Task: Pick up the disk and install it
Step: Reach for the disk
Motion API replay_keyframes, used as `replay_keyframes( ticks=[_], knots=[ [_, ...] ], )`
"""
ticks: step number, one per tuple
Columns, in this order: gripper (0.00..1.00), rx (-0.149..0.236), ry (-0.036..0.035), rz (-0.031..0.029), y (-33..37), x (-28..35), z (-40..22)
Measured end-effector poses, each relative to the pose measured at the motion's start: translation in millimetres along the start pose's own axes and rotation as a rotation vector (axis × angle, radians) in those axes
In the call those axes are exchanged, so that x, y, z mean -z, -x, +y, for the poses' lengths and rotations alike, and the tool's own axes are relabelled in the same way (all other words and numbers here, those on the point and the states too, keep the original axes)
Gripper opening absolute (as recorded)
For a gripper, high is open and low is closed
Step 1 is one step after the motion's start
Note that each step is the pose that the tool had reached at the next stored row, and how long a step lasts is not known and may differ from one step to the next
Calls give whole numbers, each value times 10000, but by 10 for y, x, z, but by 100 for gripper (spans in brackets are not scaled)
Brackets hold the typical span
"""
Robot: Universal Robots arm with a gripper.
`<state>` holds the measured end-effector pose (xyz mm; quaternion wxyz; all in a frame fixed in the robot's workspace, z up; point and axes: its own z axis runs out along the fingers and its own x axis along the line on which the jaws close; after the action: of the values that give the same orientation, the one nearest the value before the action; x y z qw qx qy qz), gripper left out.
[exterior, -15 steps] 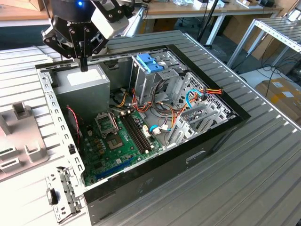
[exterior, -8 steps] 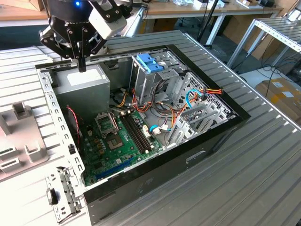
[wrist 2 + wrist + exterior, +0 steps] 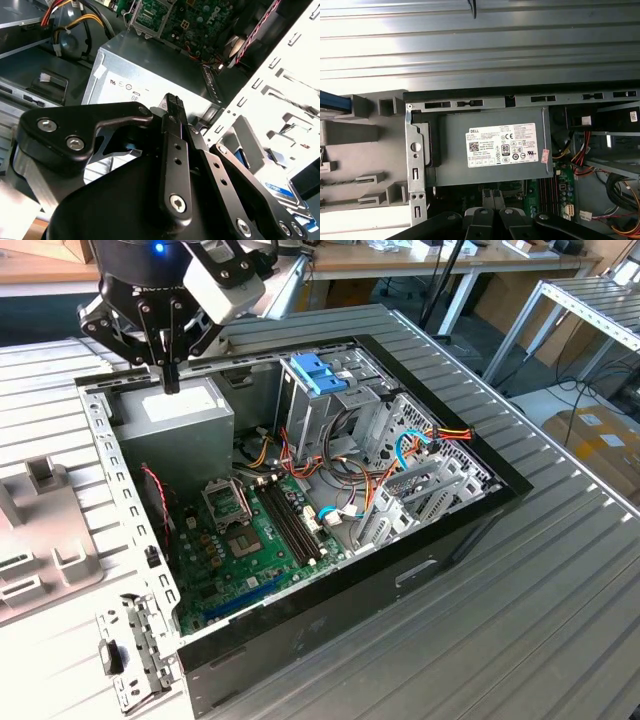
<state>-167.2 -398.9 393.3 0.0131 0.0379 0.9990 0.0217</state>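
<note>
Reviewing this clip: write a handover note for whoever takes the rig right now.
The end effector is shut and empty, above the power supply at a corner of the open case.
The disk lies outside the case, beyond its side wall in the second wrist view, not gripped.
Done: nothing visible.
Left: pick up the disk and install it.

The computer case (image 3: 440,540) lies open on the desk (image 3: 560,640). In the exterior view, the power box (image 3: 180,418) sits inside it at ten o'clock, the drive cage (image 3: 330,390) at twelve, the board (image 3: 250,540) at seven. The gripper (image 3: 172,380) hangs just over the power box. A tray (image 3: 40,530) lies outside at nine o'clock, with the disk (image 3: 282,192) on it.
</note>
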Motion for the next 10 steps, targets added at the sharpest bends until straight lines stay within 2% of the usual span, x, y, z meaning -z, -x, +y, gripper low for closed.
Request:
replay_keyframes(
  ticks=[10],
  knots=[
    [11,0,0,0,-70,2,-5]
  ],
)
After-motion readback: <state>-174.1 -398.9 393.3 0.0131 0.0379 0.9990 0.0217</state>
